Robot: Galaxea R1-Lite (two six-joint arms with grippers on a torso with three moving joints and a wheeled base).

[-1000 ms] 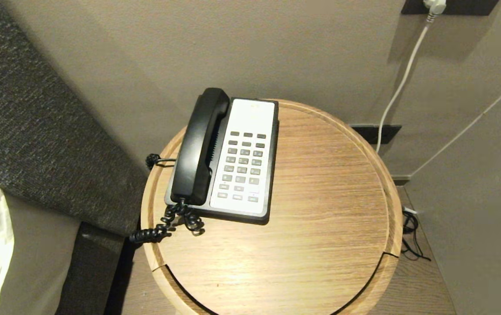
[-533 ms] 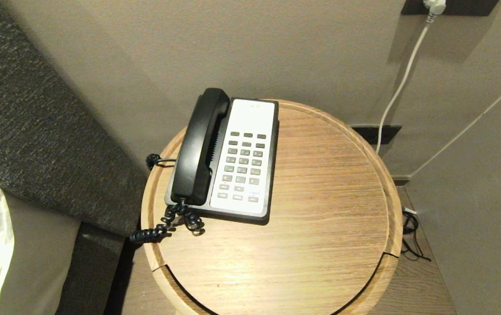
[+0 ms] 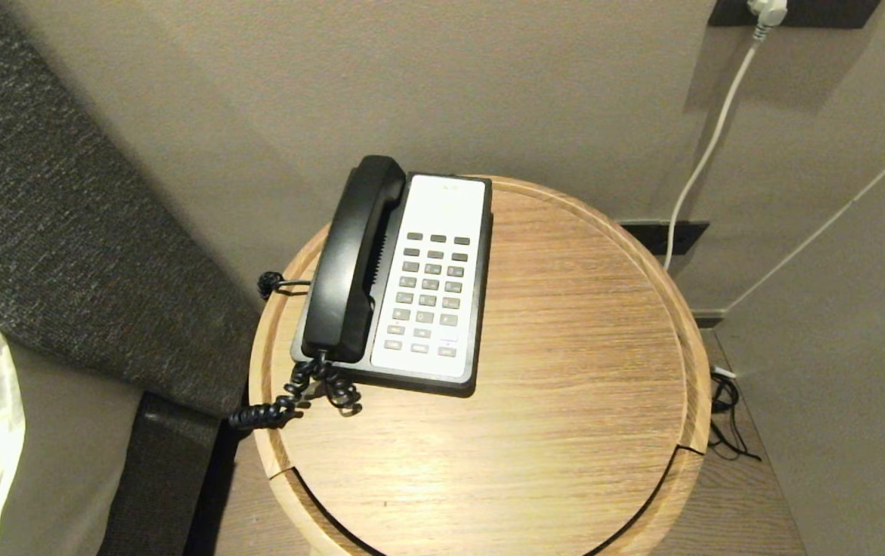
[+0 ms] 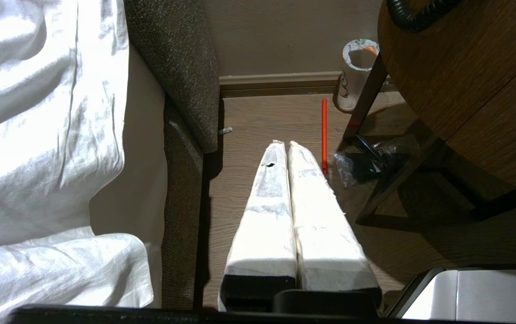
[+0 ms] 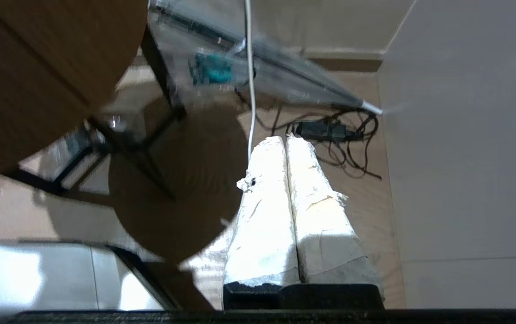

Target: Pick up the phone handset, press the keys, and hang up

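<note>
The glossy black phone handset (image 3: 354, 259) lies in its cradle on the left side of the phone base (image 3: 481, 309), whose pale faceplate carries grey keys (image 3: 428, 292). Its coiled cord (image 3: 296, 394) spills over the round table's left edge. Neither arm shows in the head view. My left gripper (image 4: 285, 144) hangs low beside the table, over the floor by the bed, its white-wrapped fingers pressed together with nothing between them. My right gripper (image 5: 285, 138) hangs low on the table's other side, above floor cables, also shut and empty.
The phone stands on a round wooden table (image 3: 566, 401) with a raised rim, against a beige wall. A dark upholstered headboard (image 3: 64, 216) and white bedding (image 4: 37, 112) lie to the left. A paper cup (image 4: 356, 72), an orange stick (image 4: 324, 135) and table legs are on the floor; a white cable (image 3: 709, 147) hangs at right.
</note>
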